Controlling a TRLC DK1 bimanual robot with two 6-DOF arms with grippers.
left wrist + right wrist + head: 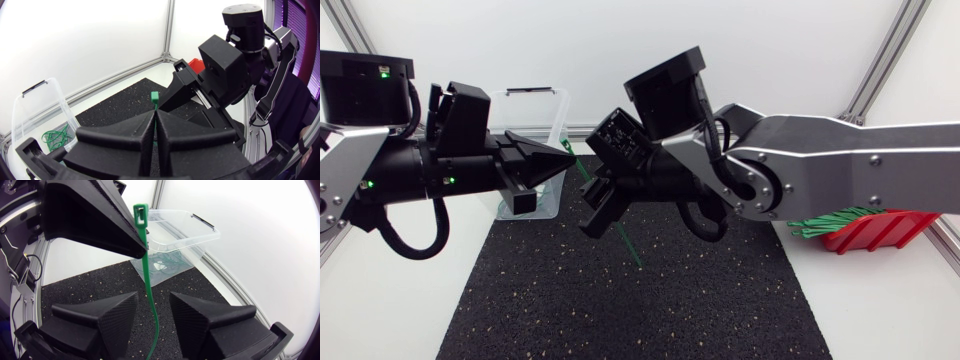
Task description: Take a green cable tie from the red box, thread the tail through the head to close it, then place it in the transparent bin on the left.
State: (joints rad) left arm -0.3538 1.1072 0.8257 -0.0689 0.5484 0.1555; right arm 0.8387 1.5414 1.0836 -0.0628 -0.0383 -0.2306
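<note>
Green cable tie (146,265) hangs in the air over the black mat (620,310), pinched just under its small square head by my closed left end effector (154,116), leaving the slot exposed. My right end effector (154,300) is open around the thin, slightly curved strap, probably to take the tail.

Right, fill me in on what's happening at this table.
The left gripper is shut on a green cable tie just below its head, holding it above the black mat. The tail hangs between the right gripper's open fingers, untouched, so the tie isn't threaded yet. The transparent bin holds some green ties; the red box holds more.
</note>
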